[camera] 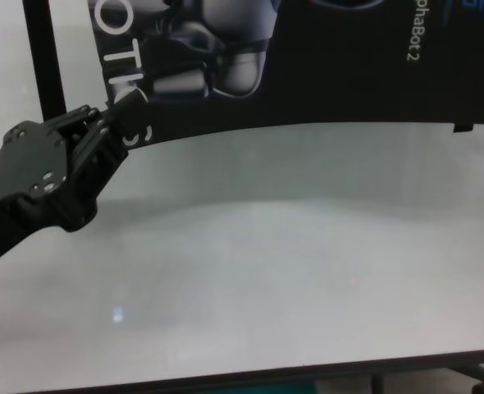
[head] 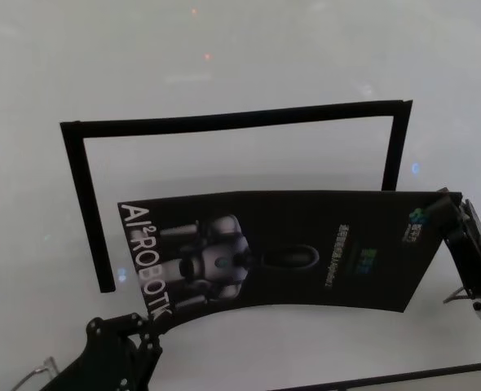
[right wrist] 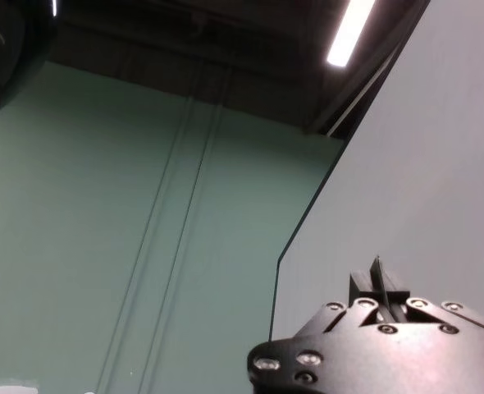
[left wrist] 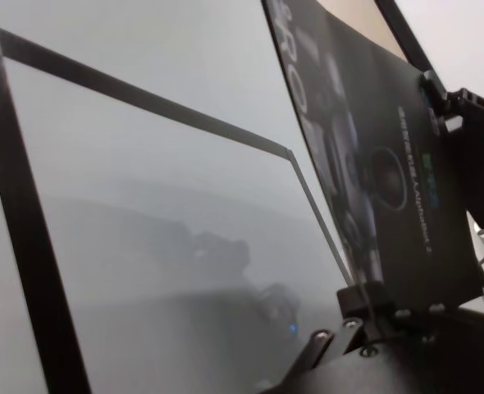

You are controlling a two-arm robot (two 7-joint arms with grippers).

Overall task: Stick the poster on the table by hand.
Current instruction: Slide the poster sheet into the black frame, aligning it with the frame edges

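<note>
One poster, one table, two grippers, three strips.
A single poster (head: pixel 306 244) lies lower centre on one table (head: pixel 224 49); the left gripper (head: pixel 147 326) at lower left, the right gripper (head: pixel 448 208) at right; three black strips (head: pixel 232 120) frame the upper middle.

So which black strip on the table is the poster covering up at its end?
The right strip. Its lower end disappears behind the poster, held by the left gripper and right gripper. The left strip and far strip show fully.
</note>
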